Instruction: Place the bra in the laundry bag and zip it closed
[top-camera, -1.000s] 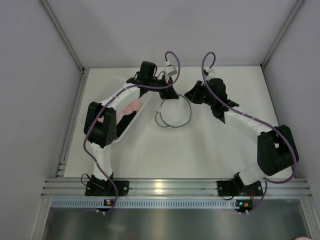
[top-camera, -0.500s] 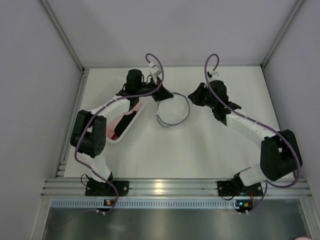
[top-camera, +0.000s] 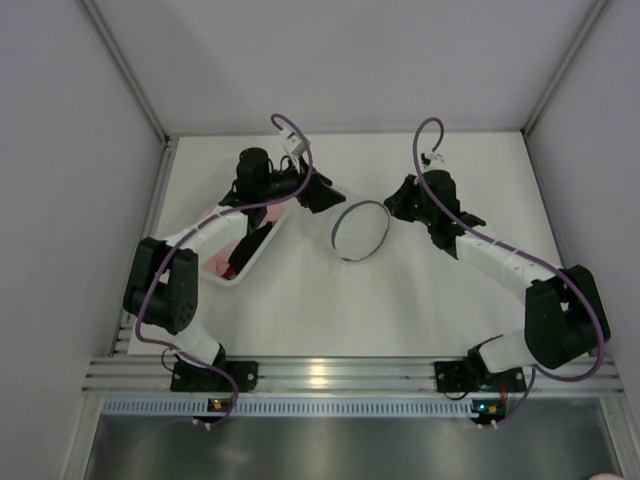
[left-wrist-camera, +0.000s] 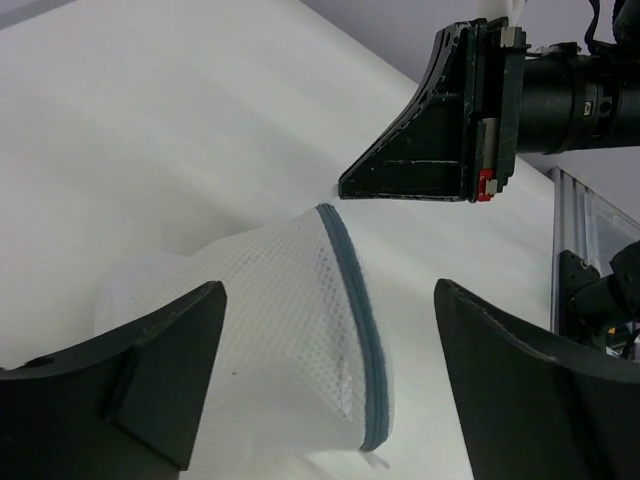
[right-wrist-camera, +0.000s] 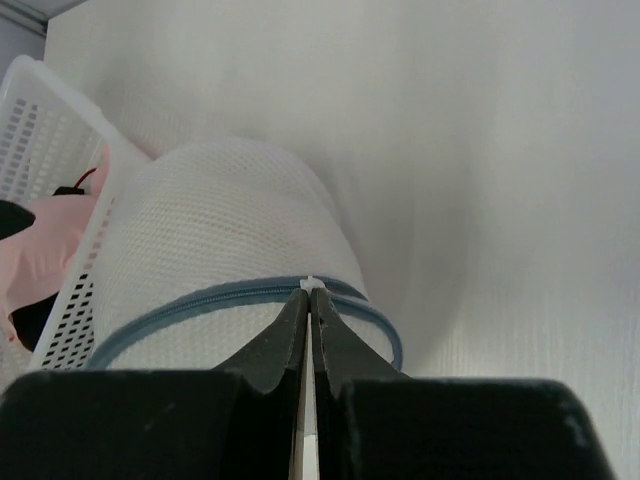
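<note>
One laundry bag (top-camera: 360, 230) on edge, right hand (right-wrist-camera: 309, 292) pinching it, left hand (left-wrist-camera: 325, 300) apart.

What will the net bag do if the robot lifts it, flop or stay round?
The bag is thin see-through mesh, so it likely sags and weighs little. Its blue rim holds a neat hoop, so the opening may stay round. Pinched at one spot by the right gripper, it would likely dangle.

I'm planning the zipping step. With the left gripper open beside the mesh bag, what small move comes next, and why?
Probably close the left gripper on the mesh of the laundry bag to brace it: its jaws stand open at the bag, while the right gripper is shut on the zipper tab at the rim.
</note>
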